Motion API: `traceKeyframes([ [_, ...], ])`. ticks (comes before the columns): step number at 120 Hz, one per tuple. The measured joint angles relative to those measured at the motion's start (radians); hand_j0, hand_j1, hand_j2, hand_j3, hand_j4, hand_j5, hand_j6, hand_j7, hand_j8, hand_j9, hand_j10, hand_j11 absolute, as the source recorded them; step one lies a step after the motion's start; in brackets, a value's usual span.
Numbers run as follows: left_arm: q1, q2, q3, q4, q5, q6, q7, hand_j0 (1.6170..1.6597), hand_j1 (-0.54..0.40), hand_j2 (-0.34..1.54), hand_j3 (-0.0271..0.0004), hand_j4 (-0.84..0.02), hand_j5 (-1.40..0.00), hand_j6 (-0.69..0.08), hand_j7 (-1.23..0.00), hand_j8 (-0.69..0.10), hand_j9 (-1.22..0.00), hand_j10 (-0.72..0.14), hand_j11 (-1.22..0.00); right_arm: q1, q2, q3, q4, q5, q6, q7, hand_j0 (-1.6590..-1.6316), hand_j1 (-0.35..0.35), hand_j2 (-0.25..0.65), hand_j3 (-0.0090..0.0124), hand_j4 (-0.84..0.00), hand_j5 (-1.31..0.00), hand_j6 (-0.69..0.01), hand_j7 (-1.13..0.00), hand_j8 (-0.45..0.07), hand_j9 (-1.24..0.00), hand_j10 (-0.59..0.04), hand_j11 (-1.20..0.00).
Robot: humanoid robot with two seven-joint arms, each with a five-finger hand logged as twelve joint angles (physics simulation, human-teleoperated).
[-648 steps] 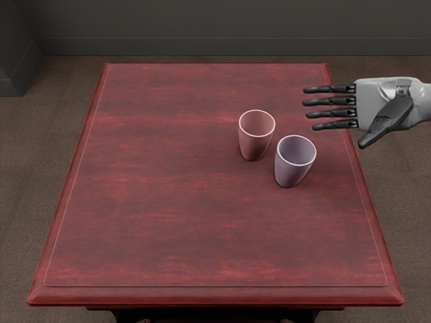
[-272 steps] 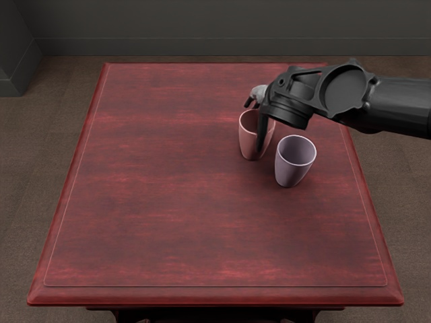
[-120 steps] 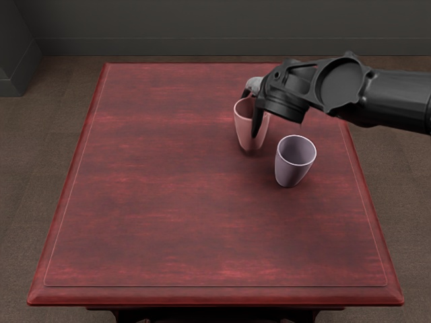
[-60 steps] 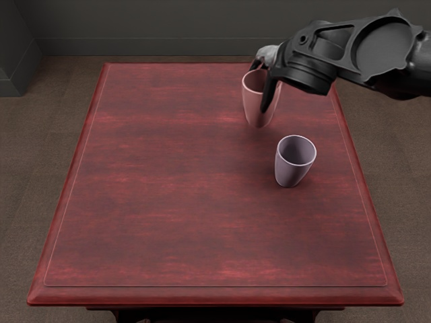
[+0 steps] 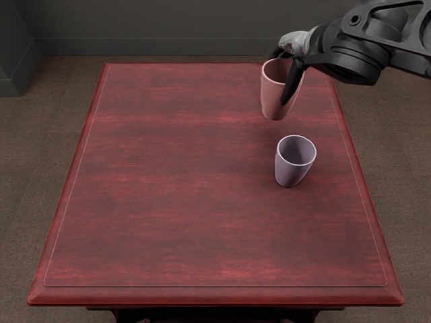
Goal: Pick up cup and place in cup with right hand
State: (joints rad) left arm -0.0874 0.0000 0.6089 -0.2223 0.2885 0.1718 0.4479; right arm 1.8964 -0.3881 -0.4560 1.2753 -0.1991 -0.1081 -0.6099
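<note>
Transport seems the step in hand; the right hand point(image 5: 295, 44) pinches a smooth pink tapered cup point(image 5: 273, 95) above the bench point(image 5: 168, 202), near its far right corner; next, centre it over the smooth lilac tapered cup point(image 5: 291, 169) towards the right edge, then lower.

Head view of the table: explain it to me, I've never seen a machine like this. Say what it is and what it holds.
This is a simulator's render, looking down at a slant from the head of a humanoid robot. The dark arm entering from the right edge is the robot's own; it ends in a right hand with fingers like a person's. Those fingers grasp a pink cup, mouth up, raised above the red table. A pale purple cup stands upright on the table, nearer the viewer. The task is to put one cup into the other, which is not yet done. The left arm is out of view.
</note>
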Motion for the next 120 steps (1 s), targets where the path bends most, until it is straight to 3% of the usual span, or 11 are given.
traceKeyframes([
  [65,0.002,0.0,0.0,0.0,0.0,0.0,0.0,1.6581,0.349,0.0,0.0,0.0,0.0,0.0,0.0,0.0,0.0,0.0,0.0,0.029,-0.192,0.031,0.198,-0.01,-0.017,0.0,-1.6514,0.099,-0.072,-0.0003,-0.386,-0.65,-0.263,-0.63,-0.239,-0.66,-0.392,-0.67],
  [120,0.005,0.0,0.0,0.0,0.0,0.0,0.0,1.6581,0.349,0.0,-0.0001,0.0,0.0,0.0,0.0,0.0,0.0,0.0,0.0,0.023,-0.296,0.036,0.316,-0.035,-0.016,0.0,-1.6491,0.126,-0.06,-0.0001,-0.338,-0.74,-0.209,-0.69,-0.179,-0.74,-0.333,-0.75],
])
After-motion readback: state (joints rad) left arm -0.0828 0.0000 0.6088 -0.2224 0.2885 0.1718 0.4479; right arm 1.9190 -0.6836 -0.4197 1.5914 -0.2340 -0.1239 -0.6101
